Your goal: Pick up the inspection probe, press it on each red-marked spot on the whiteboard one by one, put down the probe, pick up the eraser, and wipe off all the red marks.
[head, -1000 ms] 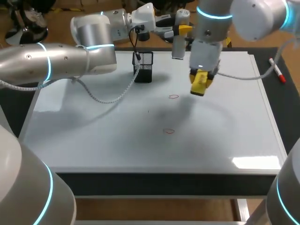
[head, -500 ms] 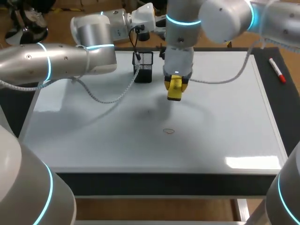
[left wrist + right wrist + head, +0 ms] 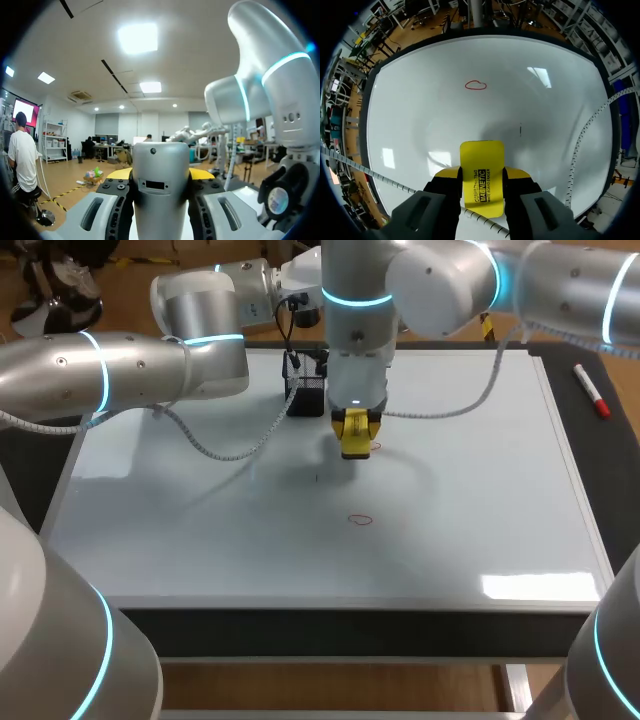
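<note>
My right fingers [image 3: 444,186] clamp the eraser [image 3: 481,176]; tilted, it may miss the red mark [image 3: 475,85]. My left fingers [image 3: 114,199] clamp the probe [image 3: 160,186].

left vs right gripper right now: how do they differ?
Load: the left gripper is shut on the grey probe; the right gripper is shut on the yellow eraser.
Pose: the left gripper points out into the room, away from the board; the right gripper points down at the whiteboard, with one red mark ahead of it.
Shared: both clamp their tool between yellow-tipped fingers.
</note>
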`<action>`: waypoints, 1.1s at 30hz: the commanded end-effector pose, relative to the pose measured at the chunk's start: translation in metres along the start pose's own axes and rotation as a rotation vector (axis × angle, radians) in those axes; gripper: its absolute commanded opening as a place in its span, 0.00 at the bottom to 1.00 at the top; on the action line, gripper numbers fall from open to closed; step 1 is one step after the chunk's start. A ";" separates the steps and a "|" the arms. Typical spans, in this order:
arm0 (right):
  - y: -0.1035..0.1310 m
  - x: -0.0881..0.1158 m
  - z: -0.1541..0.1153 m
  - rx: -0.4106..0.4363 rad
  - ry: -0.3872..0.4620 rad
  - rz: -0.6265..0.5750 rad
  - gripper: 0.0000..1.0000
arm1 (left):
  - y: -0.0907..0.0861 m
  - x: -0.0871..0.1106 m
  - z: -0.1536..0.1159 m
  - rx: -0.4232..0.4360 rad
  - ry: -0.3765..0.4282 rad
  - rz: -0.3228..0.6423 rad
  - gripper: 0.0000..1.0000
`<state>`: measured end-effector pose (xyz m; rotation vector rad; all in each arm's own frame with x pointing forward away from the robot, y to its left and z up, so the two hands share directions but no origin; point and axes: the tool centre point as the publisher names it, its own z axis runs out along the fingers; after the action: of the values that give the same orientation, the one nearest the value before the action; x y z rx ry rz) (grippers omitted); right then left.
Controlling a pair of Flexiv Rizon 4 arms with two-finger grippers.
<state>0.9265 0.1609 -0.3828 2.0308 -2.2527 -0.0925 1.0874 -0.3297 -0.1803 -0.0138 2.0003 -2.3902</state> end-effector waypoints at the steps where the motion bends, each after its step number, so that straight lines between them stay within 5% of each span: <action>1: -0.002 -0.001 0.006 0.000 -0.013 -0.010 0.00 | -0.001 -0.001 0.001 -0.002 0.003 -0.002 0.00; 24: -0.008 0.008 0.035 -0.048 -0.050 -0.018 0.00 | -0.001 -0.001 0.001 -0.002 0.003 -0.002 0.00; 33: -0.008 0.025 0.043 -0.072 -0.048 0.020 0.00 | -0.001 -0.001 0.001 -0.002 0.003 -0.002 0.00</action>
<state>0.9271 0.1425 -0.4212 1.9915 -2.2593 -0.2172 1.0874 -0.3297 -0.1804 -0.0138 2.0003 -2.3902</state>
